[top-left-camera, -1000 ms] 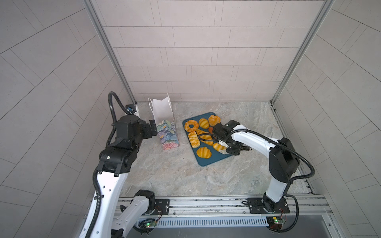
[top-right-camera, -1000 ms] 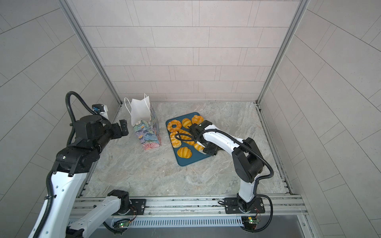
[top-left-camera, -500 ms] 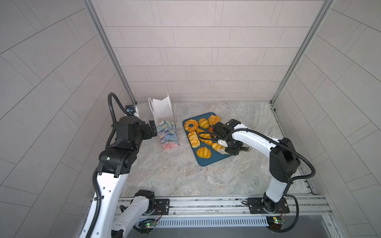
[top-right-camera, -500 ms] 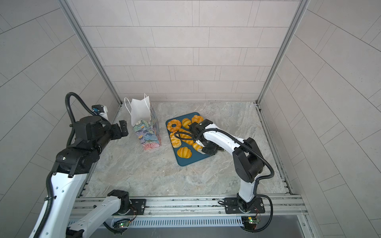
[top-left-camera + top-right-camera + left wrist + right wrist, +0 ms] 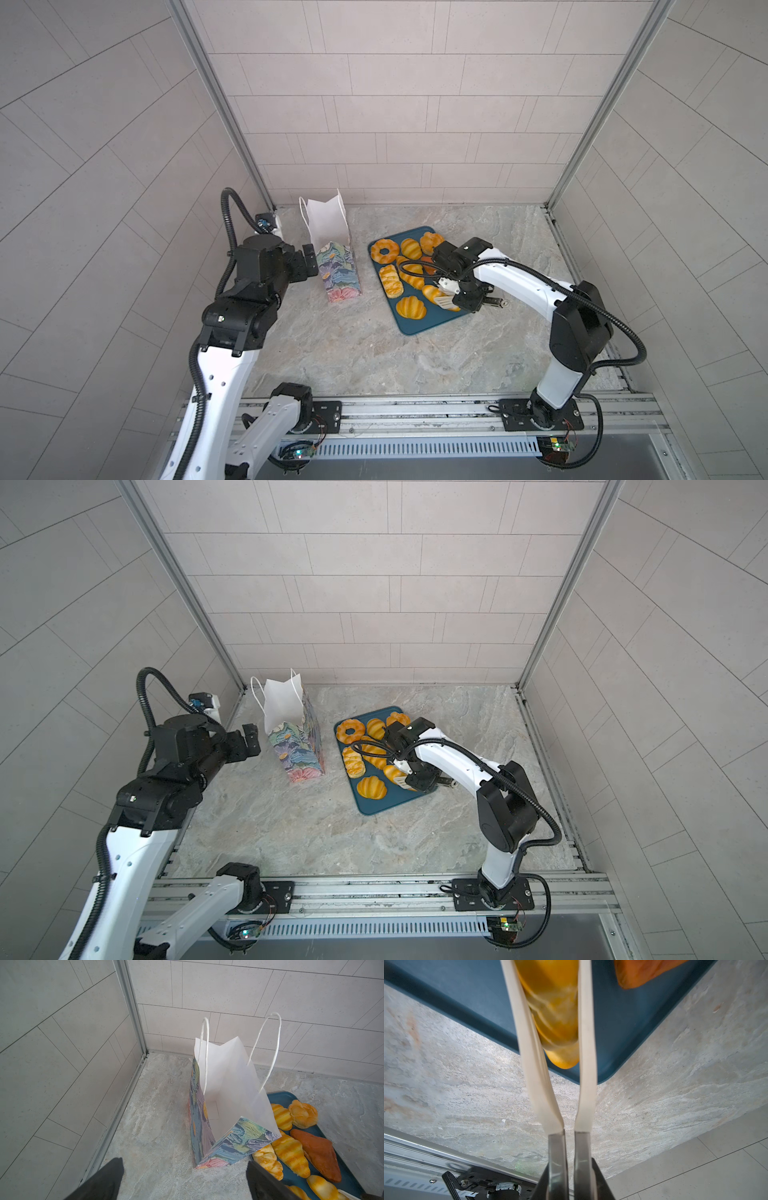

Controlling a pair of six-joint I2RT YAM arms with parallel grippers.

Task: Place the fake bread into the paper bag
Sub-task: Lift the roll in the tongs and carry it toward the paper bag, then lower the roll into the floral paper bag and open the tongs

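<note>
Right wrist view — roll [image 5: 556,1012] between tongs [image 5: 586,1053], close-up

glossy fake bread [image 5: 410,307] clustered, paper bag [image 5: 338,270] upright, open

I see my right gripper [image 5: 571,1186] clamped on the tongs [image 5: 586,1043] mid-frame. Their white blades press either side of a yellow striped roll [image 5: 554,1012] lying near the corner of the teal tray [image 5: 623,1032]. An orange-brown pastry [image 5: 643,974] sits at the frame's edge.

The left arm [image 5: 222,374] and right arm [image 5: 519,282] are showing white shells and black joints, with ribbed black cables looping alongside.
</note>
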